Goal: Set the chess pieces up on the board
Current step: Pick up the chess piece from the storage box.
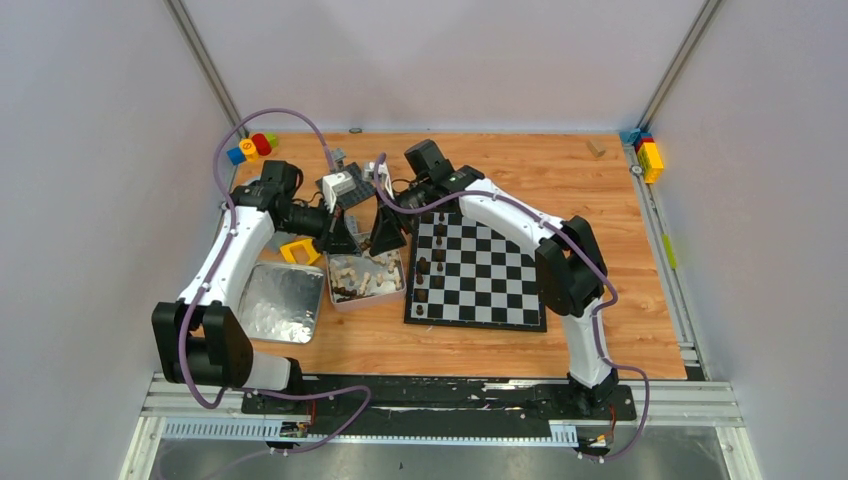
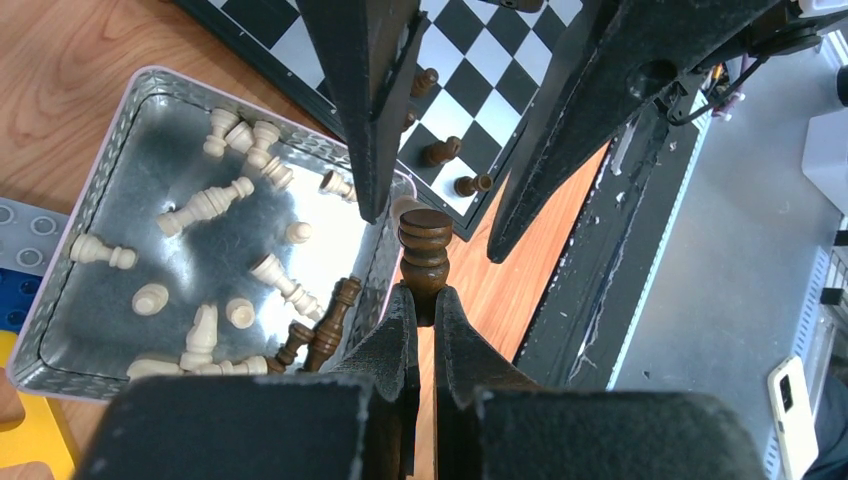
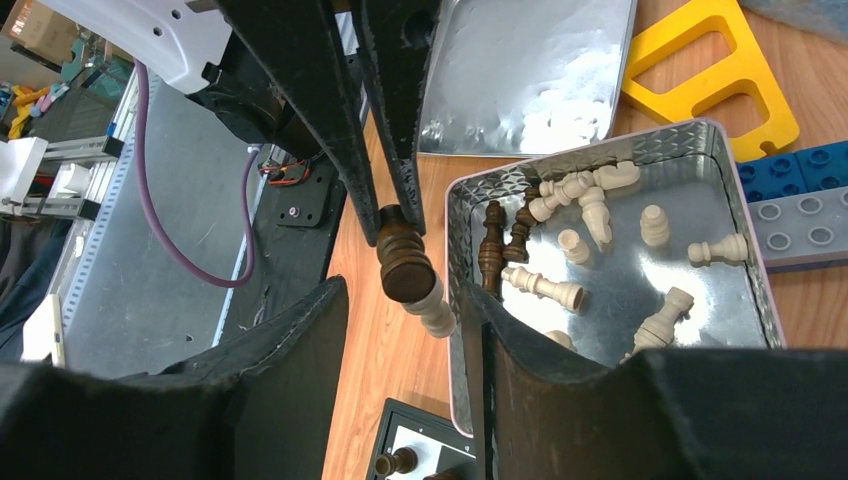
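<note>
left gripper (image 2: 425, 305): clamped tight on narrow end of dark brown piece (image 2: 425, 250) | right gripper (image 3: 400, 290): jaws apart either side of its wide end; gaps showing | tin (image 2: 160, 88) with loose pieces (image 2: 205, 205) below both grippers; board (image 2: 480, 60) beyond left fingertips

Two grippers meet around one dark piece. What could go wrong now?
1. The left gripper pinches only one end of the dark piece, and the right gripper is not closed on it; an early release could drop it beside the tin.
2. One right gripper finger hangs close to the dark piece and may knock it.
</note>
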Tool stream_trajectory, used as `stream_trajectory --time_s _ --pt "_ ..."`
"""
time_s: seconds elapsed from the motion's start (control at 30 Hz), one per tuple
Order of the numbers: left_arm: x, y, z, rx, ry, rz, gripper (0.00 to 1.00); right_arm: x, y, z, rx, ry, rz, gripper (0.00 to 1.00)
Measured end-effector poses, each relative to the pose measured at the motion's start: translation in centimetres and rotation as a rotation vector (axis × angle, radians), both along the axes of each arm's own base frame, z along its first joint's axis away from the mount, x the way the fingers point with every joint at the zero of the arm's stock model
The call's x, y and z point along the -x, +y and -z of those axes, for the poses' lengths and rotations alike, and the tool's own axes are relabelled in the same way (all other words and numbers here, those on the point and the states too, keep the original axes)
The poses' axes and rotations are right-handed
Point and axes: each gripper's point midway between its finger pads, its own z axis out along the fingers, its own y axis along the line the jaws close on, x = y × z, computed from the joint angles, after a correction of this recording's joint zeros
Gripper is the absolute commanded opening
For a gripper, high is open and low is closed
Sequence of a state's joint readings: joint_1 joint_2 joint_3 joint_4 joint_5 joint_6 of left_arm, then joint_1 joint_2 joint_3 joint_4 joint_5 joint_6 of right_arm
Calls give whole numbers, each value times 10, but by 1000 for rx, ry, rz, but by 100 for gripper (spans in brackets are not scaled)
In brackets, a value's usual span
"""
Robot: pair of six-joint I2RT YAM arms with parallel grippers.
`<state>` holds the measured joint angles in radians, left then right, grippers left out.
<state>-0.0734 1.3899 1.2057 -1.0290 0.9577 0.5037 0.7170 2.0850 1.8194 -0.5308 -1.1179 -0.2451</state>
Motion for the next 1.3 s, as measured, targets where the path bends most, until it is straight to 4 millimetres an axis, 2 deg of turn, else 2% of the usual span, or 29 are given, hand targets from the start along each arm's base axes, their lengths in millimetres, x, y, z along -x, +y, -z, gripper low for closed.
stream_trajectory --time_s 0.13,0.5,0.73,0.9,0.97,1.0,1.03,1.1,1.2,1.3 --pt "-2 3 -1 9 1 -11 0 1 0 1 1 0 -4 42" --pt "-2 4 -3 26 9 -21 0 5 4 2 2 -2 -14 14" --pt "-10 19 -4 29 7 -79 0 5 5 4 9 -5 -10 10" --pt "-18 41 -5 9 -11 -157 0 -1 9 20 49 12 17 21" --pt "-19 47 -6 -4 -24 -180 0 -7 14 33 78 28 38 33" --pt "-20 50 -7 -10 -31 -189 0 -10 16 39 91 37 48 47" --pt "-20 53 -7 -20 -40 -197 0 -12 19 46 107 46 59 56" --pt "-20 57 -7 -41 -56 -205 0 -16 22 58 139 62 81 66" --pt "-18 60 -8 -69 -77 -207 0 -20 24 69 174 70 113 69" --pt "-13 62 -8 -88 -88 -198 0 -25 25 65 177 72 134 70"
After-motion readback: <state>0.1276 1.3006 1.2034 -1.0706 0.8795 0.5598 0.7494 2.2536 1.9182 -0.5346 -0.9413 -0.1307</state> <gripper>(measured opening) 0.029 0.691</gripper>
